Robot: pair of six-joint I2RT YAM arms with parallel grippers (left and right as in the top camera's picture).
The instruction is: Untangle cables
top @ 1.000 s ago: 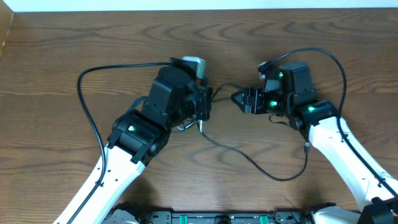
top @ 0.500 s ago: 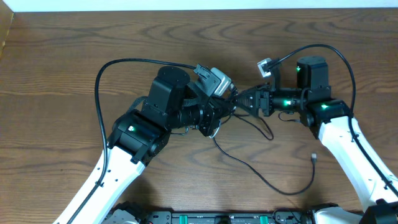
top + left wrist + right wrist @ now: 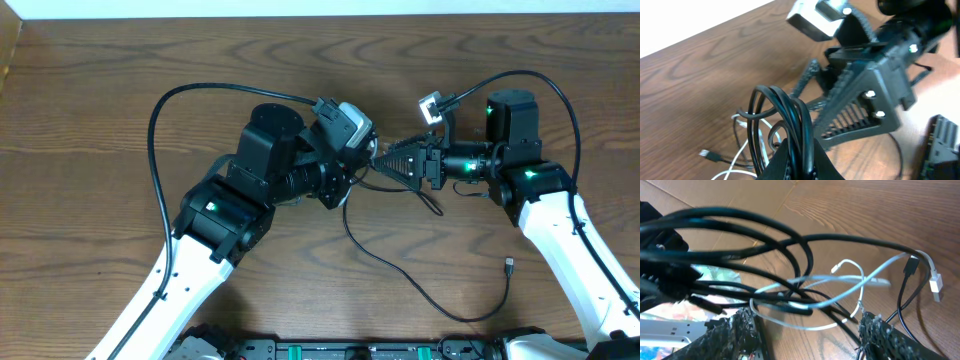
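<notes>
My left gripper (image 3: 338, 188) (image 3: 797, 156) is shut on a bundle of loops of the long black cable (image 3: 790, 107), held above the table. From there the black cable (image 3: 400, 272) trails down over the wood to its plug end (image 3: 510, 265). The white cable (image 3: 741, 145) (image 3: 852, 269) is looped through the black strands, its white plug (image 3: 936, 285) hanging at the right. My right gripper (image 3: 380, 162) (image 3: 810, 335) stands open and points left at the bundle. The tangled strands hang just in front of its fingers (image 3: 740, 335), and nothing is clamped between them.
The thick black arm cables arc over the table at the left (image 3: 152, 130) and the right (image 3: 565, 95). A black plug (image 3: 710, 156) lies on the wood under the bundle. The table's far edge (image 3: 320, 16) meets a white wall.
My left gripper has lifted and swung the cable bundle to the right. My right gripper has turned to point left at it. The black cable's plug end has slid lower right.
</notes>
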